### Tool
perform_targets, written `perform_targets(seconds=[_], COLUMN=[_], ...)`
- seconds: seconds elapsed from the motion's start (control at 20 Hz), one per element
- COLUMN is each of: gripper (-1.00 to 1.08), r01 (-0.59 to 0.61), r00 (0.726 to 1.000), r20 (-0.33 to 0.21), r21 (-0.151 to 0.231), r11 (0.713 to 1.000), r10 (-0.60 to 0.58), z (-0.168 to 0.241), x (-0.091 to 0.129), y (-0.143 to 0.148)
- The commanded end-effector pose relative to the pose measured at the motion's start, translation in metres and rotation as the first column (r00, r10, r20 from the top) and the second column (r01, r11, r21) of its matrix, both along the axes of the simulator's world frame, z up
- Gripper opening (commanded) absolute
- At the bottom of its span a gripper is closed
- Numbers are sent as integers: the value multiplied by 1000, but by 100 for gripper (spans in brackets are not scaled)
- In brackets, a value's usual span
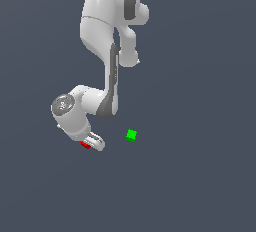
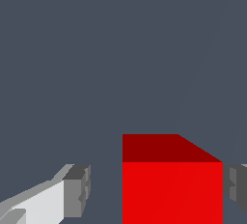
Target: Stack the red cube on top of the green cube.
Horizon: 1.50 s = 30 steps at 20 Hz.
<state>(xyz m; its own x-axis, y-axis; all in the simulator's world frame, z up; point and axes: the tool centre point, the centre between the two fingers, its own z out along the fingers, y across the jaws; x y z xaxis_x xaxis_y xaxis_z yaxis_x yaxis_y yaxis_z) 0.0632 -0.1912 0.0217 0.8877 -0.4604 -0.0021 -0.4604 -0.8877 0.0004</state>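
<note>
The red cube [image 1: 85, 145] lies on the dark floor, mostly hidden under my gripper [image 1: 91, 144]. In the wrist view the red cube [image 2: 172, 189] fills the space between the jaws of my gripper [image 2: 157, 190]. One grey fingertip [image 2: 78, 189] stands apart from the cube with a clear gap. The other fingertip [image 2: 237, 189] is right beside the cube's face. The gripper is open around the cube. The green cube [image 1: 131, 135] sits on the floor toward the exterior view's right of the gripper, apart from it.
The white arm [image 1: 107, 36] reaches down from the top of the exterior view, its wrist [image 1: 70, 111] bent low over the floor. The plain dark grey floor [image 1: 200, 176] surrounds both cubes.
</note>
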Motion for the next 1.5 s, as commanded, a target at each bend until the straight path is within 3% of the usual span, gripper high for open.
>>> perform_targets(seconds=[0.0,0.1,0.15,0.9,1.45], gripper=[100,100,-100,-100,-100], r01=[0,0,0,0,0], r00=[1000,1000,1000,1000,1000], r20=[2,2,2,1,2], r21=[0,0,0,0,0], r11=[1000,1000,1000,1000,1000], r10=[0,0,0,0,0], z=[-3,-2,-2,6,75], x=[1,2,2,1,0], y=[0,-1,-1,0,0])
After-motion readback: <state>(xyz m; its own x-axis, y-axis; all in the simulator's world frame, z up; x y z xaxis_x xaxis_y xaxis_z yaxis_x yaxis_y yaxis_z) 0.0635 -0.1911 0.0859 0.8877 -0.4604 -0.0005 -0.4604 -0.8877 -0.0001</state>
